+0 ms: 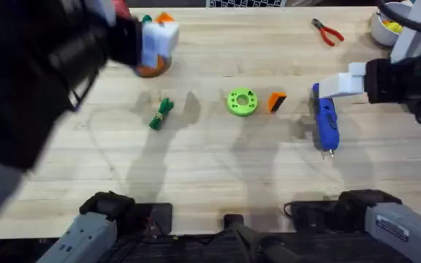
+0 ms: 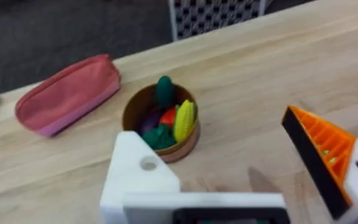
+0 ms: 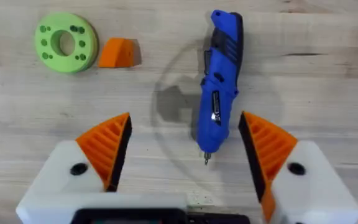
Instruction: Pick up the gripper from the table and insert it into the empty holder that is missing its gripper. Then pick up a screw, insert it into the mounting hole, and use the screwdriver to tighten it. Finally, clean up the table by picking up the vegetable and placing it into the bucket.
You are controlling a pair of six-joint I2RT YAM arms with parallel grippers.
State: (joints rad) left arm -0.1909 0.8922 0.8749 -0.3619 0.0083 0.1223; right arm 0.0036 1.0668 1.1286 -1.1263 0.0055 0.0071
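The loose orange gripper (image 1: pixel 277 101) (image 3: pixel 118 53) lies on the table beside a lime-green disc. My left gripper (image 1: pixel 158 38) (image 2: pixel 213 134) hangs open above the bucket (image 1: pixel 152 67) (image 2: pixel 160 127), which holds several toy vegetables. One of its fingers is a bare white holder (image 2: pixel 135 171) with a mounting hole; the other carries an orange pad. The blue screwdriver (image 1: pixel 326 120) (image 3: pixel 219 99) lies below my open right gripper (image 1: pixel 327 88) (image 3: pixel 185 130), between its orange pads. The dark-green vegetable (image 1: pixel 161 113) lies left of centre. The screw is out of view.
The lime-green disc (image 1: pixel 241 101) (image 3: pixel 66 42) sits at mid-table. Red-handled pliers (image 1: pixel 327 31) lie at the back right, near a white bowl (image 1: pixel 382 28). A pink pouch (image 2: pixel 67 93) lies beside the bucket. The raised left arm hides the table's left side in the overhead view.
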